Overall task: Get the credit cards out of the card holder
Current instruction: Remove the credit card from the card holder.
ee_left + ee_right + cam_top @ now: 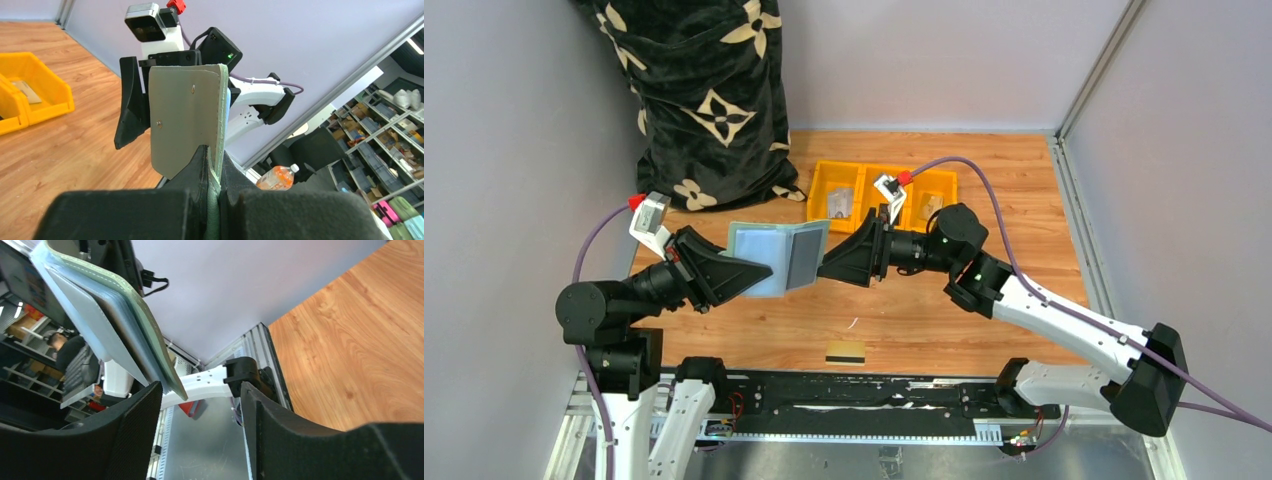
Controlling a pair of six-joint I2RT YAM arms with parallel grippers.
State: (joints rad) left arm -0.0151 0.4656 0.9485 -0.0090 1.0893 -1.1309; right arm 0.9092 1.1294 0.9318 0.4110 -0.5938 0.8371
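Note:
The card holder (779, 257) hangs open above the table, pale blue-grey inside facing up. My left gripper (762, 272) is shut on its left half. In the left wrist view its sage-green outside (185, 117) with the snap stud stands upright, its edge pinched between my jaws (216, 172). My right gripper (826, 264) is open at the holder's right edge. In the right wrist view the holder's corner (115, 320) reaches past the left finger's tip, into the gap. A yellow-gold credit card with a black stripe (845, 351) lies on the table near the front. No orange-tan card shows.
A yellow three-part bin (882, 195) holding small items stands behind the right gripper and also shows in the left wrist view (30, 95). A black flower-patterned bag (709, 100) stands at the back left. Grey walls enclose the wooden table (984, 200).

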